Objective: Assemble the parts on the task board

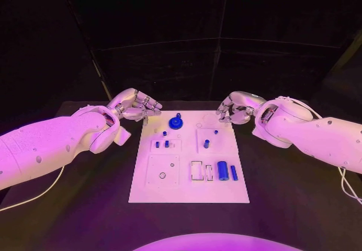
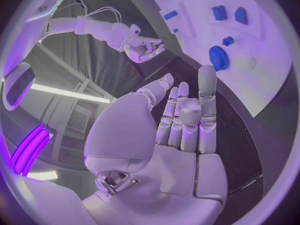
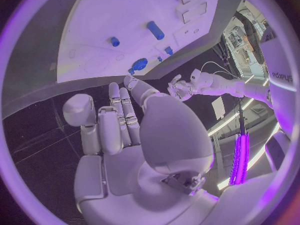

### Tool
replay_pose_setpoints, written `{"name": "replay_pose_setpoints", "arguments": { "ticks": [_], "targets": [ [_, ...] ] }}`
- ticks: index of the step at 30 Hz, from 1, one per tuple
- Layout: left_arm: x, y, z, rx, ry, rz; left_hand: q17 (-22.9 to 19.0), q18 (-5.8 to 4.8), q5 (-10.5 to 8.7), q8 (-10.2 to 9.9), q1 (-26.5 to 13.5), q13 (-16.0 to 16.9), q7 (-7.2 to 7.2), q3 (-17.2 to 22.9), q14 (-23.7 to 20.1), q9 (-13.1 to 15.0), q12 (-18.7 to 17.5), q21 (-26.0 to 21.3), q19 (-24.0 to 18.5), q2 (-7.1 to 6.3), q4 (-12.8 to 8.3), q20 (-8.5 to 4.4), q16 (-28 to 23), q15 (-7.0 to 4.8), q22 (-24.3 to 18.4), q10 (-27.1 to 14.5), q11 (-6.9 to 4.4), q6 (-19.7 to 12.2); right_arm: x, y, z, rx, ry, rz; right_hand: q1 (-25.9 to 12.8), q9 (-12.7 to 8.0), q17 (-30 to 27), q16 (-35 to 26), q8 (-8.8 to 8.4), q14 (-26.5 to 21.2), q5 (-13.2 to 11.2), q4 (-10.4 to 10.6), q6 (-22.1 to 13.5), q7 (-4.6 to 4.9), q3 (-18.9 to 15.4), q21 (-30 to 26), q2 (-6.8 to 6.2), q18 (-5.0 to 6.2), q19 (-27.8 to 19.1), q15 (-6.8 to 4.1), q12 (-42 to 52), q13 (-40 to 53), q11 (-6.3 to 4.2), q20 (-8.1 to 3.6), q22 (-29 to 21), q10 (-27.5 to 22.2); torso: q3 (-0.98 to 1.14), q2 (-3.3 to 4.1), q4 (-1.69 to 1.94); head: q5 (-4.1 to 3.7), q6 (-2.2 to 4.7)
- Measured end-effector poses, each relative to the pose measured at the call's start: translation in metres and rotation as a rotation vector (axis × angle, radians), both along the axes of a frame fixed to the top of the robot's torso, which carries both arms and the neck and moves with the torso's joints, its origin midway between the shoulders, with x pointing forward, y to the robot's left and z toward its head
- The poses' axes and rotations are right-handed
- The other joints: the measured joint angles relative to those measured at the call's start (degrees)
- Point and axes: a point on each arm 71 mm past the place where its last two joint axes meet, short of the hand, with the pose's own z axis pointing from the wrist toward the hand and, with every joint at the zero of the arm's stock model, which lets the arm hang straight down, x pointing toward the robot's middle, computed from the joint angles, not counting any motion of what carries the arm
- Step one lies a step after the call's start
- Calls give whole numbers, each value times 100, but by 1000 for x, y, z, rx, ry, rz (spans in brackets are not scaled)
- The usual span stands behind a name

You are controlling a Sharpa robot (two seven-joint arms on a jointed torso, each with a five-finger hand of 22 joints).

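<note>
board [image 1: 189,196]: a white plate is seen lying flat mid-table, its long axis running away from the robot; shallow square recesses are cut into it, and a couple of small holes can be made out in the near-left one

gear [image 1: 176,123]: a round blue part with a knob on top, sat near the far edge of the board, a bit left of centre; it's also caught in the left wrist view [image 2: 219,58]

cylinder [image 1: 223,170]: the biggest blue part, laid flat in the near-right area, long axis pointed away from the robot, same way as the board

bar [image 1: 234,173]: a thinner blue piece laid just beside the cylinder on its right, parallel to it

pegs [image 1: 165,134]: a few tiny blue bits are spotted in the middle recesses, some standing; too small for their shape to be told

slots [image 1: 196,170]: pale rectangular outlines just left of the cylinder, long sides also pointed away from the robot

left hand [image 1: 136,107]: held off the board's far-left corner, over the black table; fingers are loosely curled in the head view, straighter and close together in its own wrist view [image 2: 184,120]; nothing is held or touched

right hand [image 1: 235,111]: held by the far-right corner of the board, fingers curled in partway, nothing gripped; in its wrist view [image 3: 122,120] the fingers are seen side by side with an empty palm

table [image 1: 83,209]: black, with the board laid on it
</note>
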Motion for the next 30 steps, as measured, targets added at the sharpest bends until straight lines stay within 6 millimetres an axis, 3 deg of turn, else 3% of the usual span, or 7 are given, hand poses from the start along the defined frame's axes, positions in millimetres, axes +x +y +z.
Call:
{"name": "replay_pose_setpoints", "arguments": {
  "ticks": [8, 15, 30],
  "targets": [
    [-7, -1, 5, -256, 49, 49, -333, -2, 0, 0, -13, -1, 0, -30, -158, -6, 41, -104, -59, 13, 30, -1, -154, 15, -68, -13, 13, 0, -8, 7, -15, -111, -14, 22, -79, -3, -53, -36, -45, 7, -24, 2, 0, 0, 32, 0, -120, 0, 0, 31, -276, -167, 22, 0, -50, -22, -4, 2, -2, -96, 40],
    [-9, 0, 7, -356, 72, 75, -427, -2, 0, 0, -12, -1, 0, -30, -198, -7, 41, -129, -59, 13, 30, -1, -190, 15, -78, -23, 23, 0, -10, 15, -20, -152, -19, 33, -82, -8, -149, -83, -95, 18, -24, 12, -32, 32, 55, 0, -144, 1, 30, 61, -365, -224, 42, 30, 42, -1, 1, 4, -2, -133, 65],
    [-10, -1, 8, -428, 80, 89, -502, -4, 0, 21, -12, -2, 0, -47, -238, -6, 65, -169, -78, 57, 46, 19, -246, 16, -107, -22, 22, -1, -6, 21, -36, -212, 8, 40, -37, -7, -181, -83, -95, 18, 54, -52, -52, 52, 197, 0, -188, 0, 41, 61, -475, -305, 83, 41, 44, 39, 3, 7, 3, -129, 60]
  ]
}}
